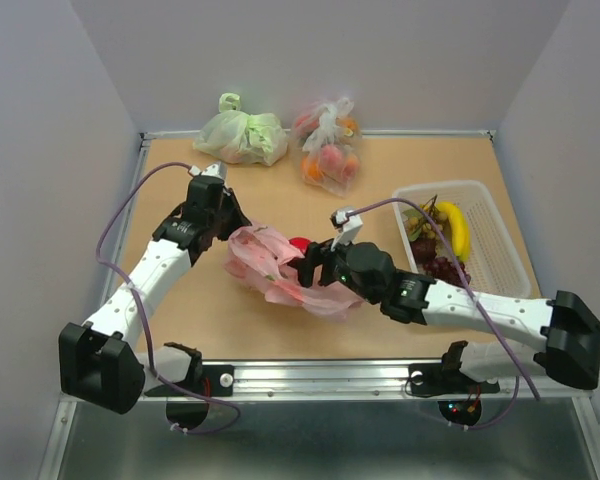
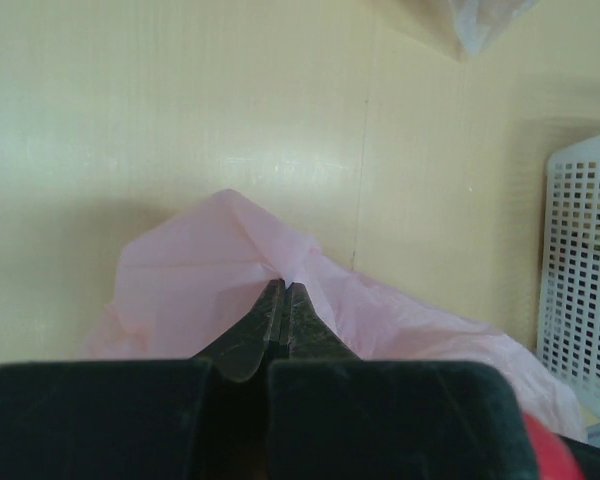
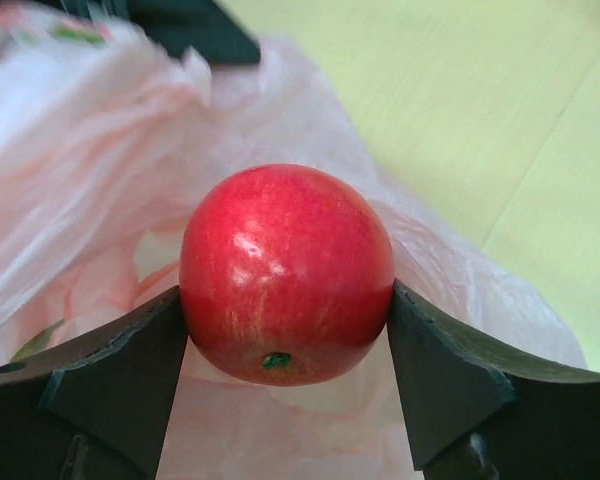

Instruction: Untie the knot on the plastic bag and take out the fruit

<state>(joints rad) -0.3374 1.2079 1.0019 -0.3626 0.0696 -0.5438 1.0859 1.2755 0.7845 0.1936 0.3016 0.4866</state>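
The thin translucent pink plastic bag [image 1: 280, 272] hangs from the left gripper above the tan wooden table [image 1: 410, 160] between the two arms, its mouth turned toward the right arm. The left fingers [image 2: 270, 325] are pressed fully together on a raised peak of the pink film at the bag's left edge, holding it up. The right fingers [image 3: 120, 370] stand wide but are filled. A round red fruit [image 3: 285, 270] sits clamped between them, each inner face touching its side, just above the crumpled plastic at the bag's mouth. I can find no knot in any view; it looks undone, though folds could be hiding it.

The step in hand, as I judge it, is drawing this fruit out. To do it well, the left pinch should hold firm so the bag is not dragged along. The right arm should lift straight away from the opening, clear of the film. Only then should it swing toward the white perforated plastic basket [image 1: 492, 235] on the right, where a yellow banana [image 1: 456, 230] and dark purple grapes [image 1: 442, 268] lie. The fruit is smooth and gripped near its widest part, so a slow carry with steady pressure should stop it slipping out.
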